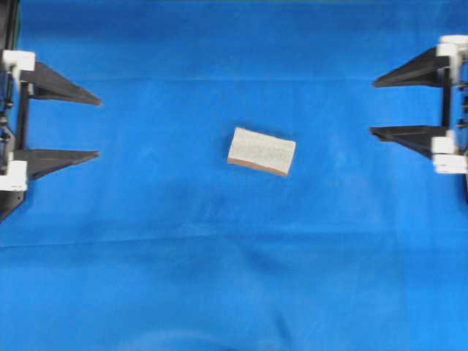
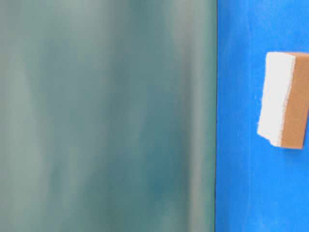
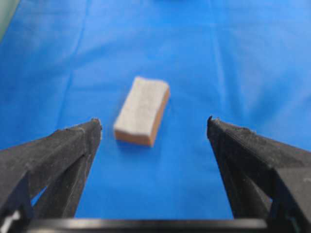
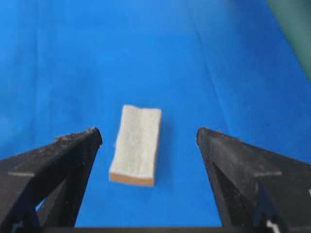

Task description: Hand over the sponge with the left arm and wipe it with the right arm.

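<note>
The sponge, a speckled grey-white top over a tan layer, lies flat on the blue cloth at the middle of the overhead view, touched by nothing. It also shows in the table-level view. My left gripper is open and empty at the far left edge, its two black fingers pointing at the sponge from well away. In the left wrist view the sponge lies ahead of the open gripper. My right gripper is open and empty at the far right edge. In the right wrist view the sponge lies ahead of the open gripper.
The blue cloth covers the whole table, with soft wrinkles toward the front. A blurred grey-green surface fills the left of the table-level view. No other object shows.
</note>
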Robot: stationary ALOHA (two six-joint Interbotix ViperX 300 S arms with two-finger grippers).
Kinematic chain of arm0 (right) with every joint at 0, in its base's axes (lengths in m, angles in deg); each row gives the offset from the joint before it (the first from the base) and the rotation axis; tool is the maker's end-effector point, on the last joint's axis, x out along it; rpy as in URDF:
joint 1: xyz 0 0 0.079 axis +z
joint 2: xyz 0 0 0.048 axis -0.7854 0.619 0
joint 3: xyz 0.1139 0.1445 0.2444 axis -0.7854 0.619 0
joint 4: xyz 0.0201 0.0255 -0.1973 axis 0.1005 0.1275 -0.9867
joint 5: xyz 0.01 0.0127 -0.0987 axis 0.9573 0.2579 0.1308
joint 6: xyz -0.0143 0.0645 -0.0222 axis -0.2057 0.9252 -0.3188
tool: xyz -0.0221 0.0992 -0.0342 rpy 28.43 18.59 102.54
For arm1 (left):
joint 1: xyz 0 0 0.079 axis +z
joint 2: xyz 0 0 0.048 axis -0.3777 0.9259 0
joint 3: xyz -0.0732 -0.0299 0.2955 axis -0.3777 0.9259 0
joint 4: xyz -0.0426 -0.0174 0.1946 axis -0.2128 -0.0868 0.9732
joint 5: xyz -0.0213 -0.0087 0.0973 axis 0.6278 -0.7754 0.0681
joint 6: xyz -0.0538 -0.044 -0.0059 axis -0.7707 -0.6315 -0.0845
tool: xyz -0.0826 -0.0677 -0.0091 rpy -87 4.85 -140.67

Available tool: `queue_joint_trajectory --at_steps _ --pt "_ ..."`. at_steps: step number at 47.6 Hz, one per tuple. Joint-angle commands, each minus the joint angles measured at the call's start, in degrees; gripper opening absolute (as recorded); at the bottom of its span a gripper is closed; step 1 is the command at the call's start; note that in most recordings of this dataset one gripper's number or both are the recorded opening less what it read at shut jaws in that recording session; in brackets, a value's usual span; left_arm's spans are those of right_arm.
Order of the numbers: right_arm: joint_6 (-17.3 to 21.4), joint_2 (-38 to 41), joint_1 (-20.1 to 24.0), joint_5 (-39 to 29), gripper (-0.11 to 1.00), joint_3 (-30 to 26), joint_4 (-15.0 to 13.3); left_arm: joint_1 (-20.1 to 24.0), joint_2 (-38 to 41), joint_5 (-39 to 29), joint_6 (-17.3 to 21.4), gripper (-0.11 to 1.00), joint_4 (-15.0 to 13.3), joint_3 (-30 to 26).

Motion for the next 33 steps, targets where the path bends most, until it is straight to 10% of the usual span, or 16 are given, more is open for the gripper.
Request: queue_joint_trajectory --at_steps 1,33 --pt "0.18 -4.48 0.09 -0.26 0.74 1.76 -0.18 -0.09 -2.90 0.00 0.00 0.88 -0.09 0.97" --pt "1.23 -14.50 -2.81 3.52 0.74 14.15 1.32 -0.09 -17.93 -0.35 -2.99 0.87 -0.26 15.38"
